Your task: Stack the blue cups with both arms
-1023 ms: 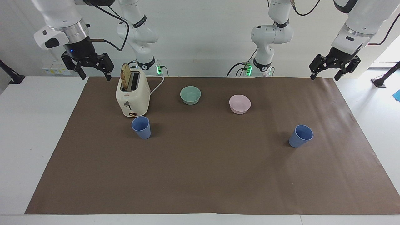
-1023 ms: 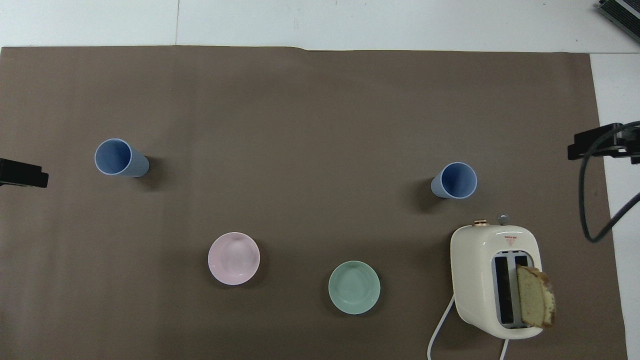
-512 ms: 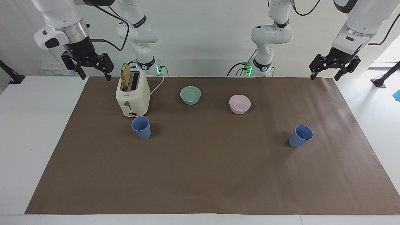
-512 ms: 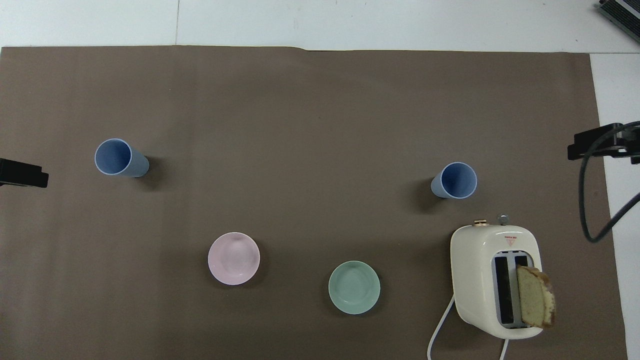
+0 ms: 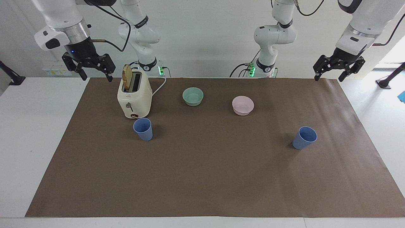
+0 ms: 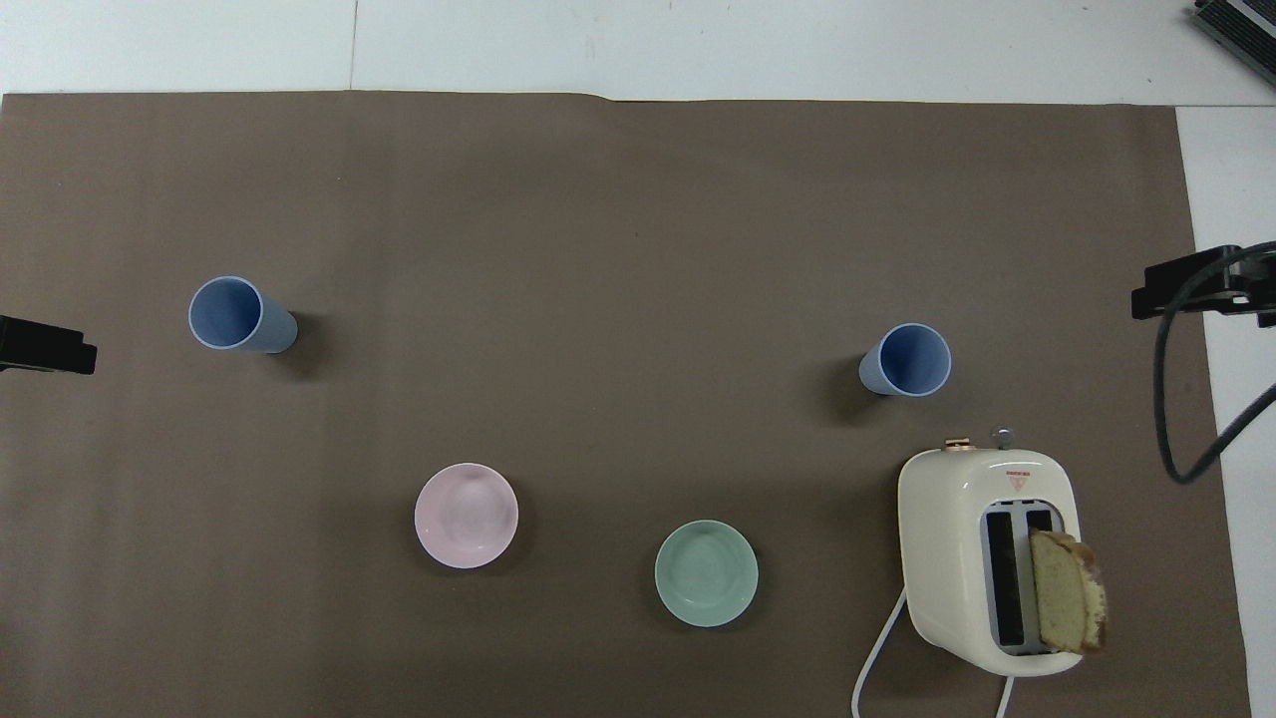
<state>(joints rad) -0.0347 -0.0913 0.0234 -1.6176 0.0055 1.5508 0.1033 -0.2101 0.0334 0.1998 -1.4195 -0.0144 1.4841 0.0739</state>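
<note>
Both end effectors, left (image 5: 338,70) and right (image 5: 92,67), hang spread and empty over the bench (image 5: 19,133) corners; one cup (image 5: 143,129) stands by the toaster (image 5: 134,95), the other cup (image 5: 304,137) well apart toward the left arm's end

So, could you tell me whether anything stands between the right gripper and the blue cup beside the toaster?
Nothing does: the toaster stands nearer to the robots than the blue cup, close beside it, but not between the cup and the raised, open right gripper. A descent from above looks clear.
</note>
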